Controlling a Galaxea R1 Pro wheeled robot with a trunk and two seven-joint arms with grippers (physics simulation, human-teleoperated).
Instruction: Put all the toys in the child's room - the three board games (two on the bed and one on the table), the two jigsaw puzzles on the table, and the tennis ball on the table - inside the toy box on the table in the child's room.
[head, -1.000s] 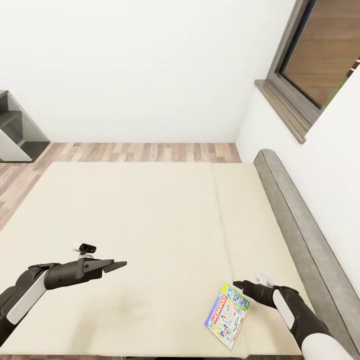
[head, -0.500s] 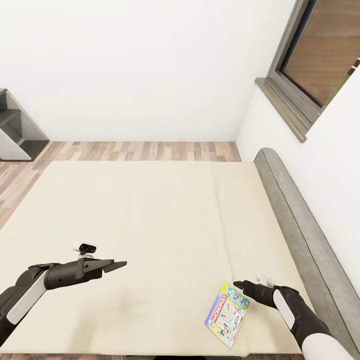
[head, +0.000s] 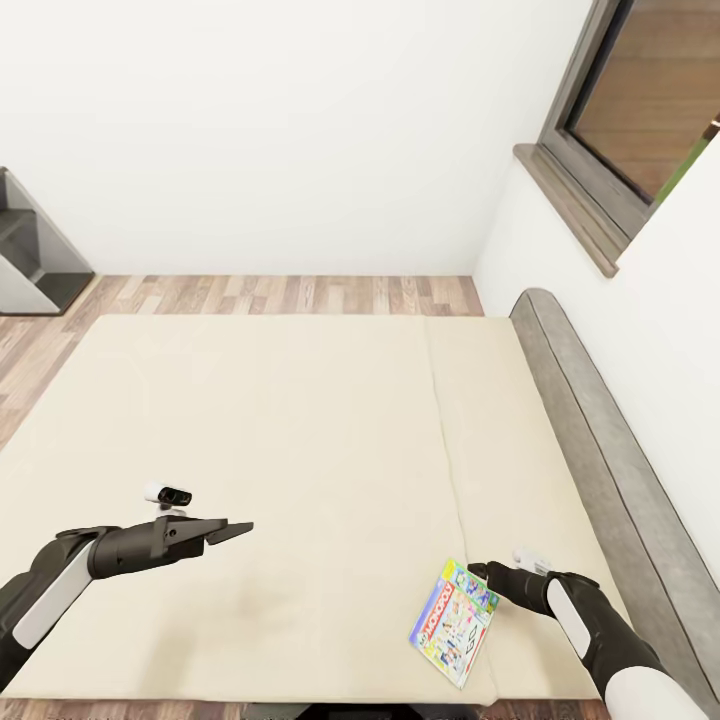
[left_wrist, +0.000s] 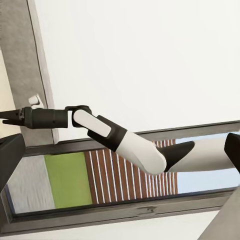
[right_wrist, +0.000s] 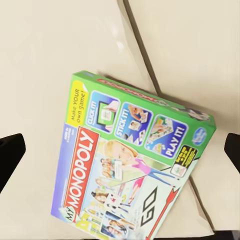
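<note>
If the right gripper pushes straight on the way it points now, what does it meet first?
Most likely the Monopoly board game lying on the bed: it sits centred between the right gripper fingers. The remaining gap is hard to judge.

A Monopoly board game (right_wrist: 132, 162) lay flat on the cream bed (right_wrist: 55, 65), its green end crossing the dark seam (right_wrist: 142, 50) between the two mattress parts. Dark fingertips (right_wrist: 11, 157) of the right gripper (right_wrist: 120, 155) stood spread wide, clear of the box on either side.

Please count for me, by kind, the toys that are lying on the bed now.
Board games: 1, the Monopoly box, near the right hand
Jigsaw puzzles: 0
Tennis balls: 0
Total on the bed: 1
</note>
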